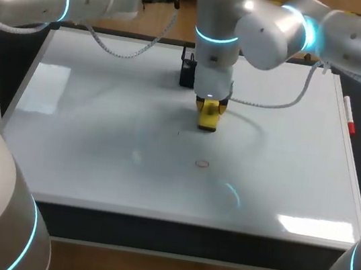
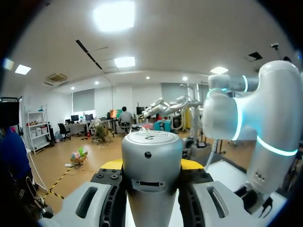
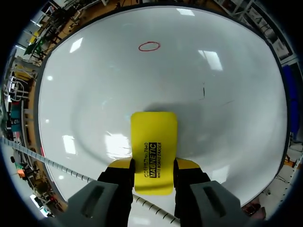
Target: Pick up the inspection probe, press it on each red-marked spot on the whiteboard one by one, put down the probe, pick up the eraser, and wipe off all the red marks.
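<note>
My right gripper (image 3: 154, 165) is shut on the yellow eraser (image 3: 154, 137), gripping its two long sides. In the head view the right gripper (image 1: 210, 105) points the eraser (image 1: 209, 117) down at the middle of the whiteboard (image 1: 100, 130). One red ring mark (image 1: 202, 163) lies on the board nearer the front edge, ahead of the eraser as the red ring (image 3: 149, 46) in the right wrist view. My left gripper (image 2: 152, 164) is shut on the silver cylindrical probe (image 2: 151, 151), held level toward the room beside my right arm (image 2: 265, 118). The head view hides this gripper.
A small black object (image 1: 187, 73) stands on the board just behind my right wrist. A red marker pen (image 1: 349, 118) lies along the board's right edge. A short thin dark stroke (image 3: 203, 91) shows on the board beside the eraser. A cable (image 1: 273, 103) loops over the board.
</note>
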Robot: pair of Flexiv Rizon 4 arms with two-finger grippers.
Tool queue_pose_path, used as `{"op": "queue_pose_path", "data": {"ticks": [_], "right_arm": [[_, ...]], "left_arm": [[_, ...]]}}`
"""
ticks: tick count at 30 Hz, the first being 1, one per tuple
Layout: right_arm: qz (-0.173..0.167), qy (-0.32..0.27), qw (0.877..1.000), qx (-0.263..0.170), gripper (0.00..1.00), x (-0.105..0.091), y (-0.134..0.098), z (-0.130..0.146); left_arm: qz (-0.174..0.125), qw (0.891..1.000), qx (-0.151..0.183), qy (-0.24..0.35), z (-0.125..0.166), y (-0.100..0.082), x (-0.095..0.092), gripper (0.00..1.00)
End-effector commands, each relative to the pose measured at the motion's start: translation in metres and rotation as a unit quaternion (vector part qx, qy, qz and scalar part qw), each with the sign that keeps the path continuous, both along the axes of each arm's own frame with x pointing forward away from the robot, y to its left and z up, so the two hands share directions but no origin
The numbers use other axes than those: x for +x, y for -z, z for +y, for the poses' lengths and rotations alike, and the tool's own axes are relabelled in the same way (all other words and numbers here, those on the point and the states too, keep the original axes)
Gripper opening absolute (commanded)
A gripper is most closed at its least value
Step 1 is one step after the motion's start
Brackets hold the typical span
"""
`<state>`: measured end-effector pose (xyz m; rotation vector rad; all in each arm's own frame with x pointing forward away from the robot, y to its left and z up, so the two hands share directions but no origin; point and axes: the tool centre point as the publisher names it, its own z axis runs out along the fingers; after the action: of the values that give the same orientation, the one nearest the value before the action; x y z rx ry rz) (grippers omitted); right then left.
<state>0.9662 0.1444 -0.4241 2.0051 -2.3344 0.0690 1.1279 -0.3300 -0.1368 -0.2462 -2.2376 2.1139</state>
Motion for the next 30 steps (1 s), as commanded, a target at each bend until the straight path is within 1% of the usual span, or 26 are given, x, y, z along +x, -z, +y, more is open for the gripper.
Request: {"op": "queue_pose_path", "data": {"ticks": [1, 9, 16, 19, 22, 25, 30], "right_arm": [[-0.001, 0.01, 1.0, 0.0, 0.0, 0.002, 0.0, -0.018], [0.006, 0.052, 0.999, -0.009, 0.0, 0.003, 0.004, -0.055], [0.004, 0.078, 0.997, -0.01, 0.0, 0.003, 0.001, -0.077], [-0.003, 0.09, 0.996, -0.003, 0.0, 0.004, -0.005, -0.083], [-0.007, 0.118, 0.993, 0.022, 0.0, 0.006, -0.016, -0.095], [-0.016, 0.141, 0.99, 0.022, 0.0, 0.006, -0.024, -0.11], [-0.019, 0.187, 0.982, 0.025, 0.0, 0.007, -0.028, -0.141]], "left_arm": [[0.001, 1.0, 0.001, 0.002, 0.0, -0.001, 0.001, 0.0], [0.001, 1.0, 0.001, 0.002, 0.0, -0.001, 0.001, 0.0], [0.001, 1.0, 0.001, 0.002, 0.0, -0.001, 0.001, 0.0], [0.001, 1.0, 0.001, 0.002, 0.0, -0.001, 0.001, 0.0], [0.001, 1.0, 0.001, 0.002, 0.0, -0.001, 0.001, 0.0], [0.001, 1.0, 0.001, 0.002, 0.0, -0.001, 0.001, 0.0], [0.001, 1.0, 0.001, 0.002, 0.0, -0.001, 0.001, 0.0]]}}
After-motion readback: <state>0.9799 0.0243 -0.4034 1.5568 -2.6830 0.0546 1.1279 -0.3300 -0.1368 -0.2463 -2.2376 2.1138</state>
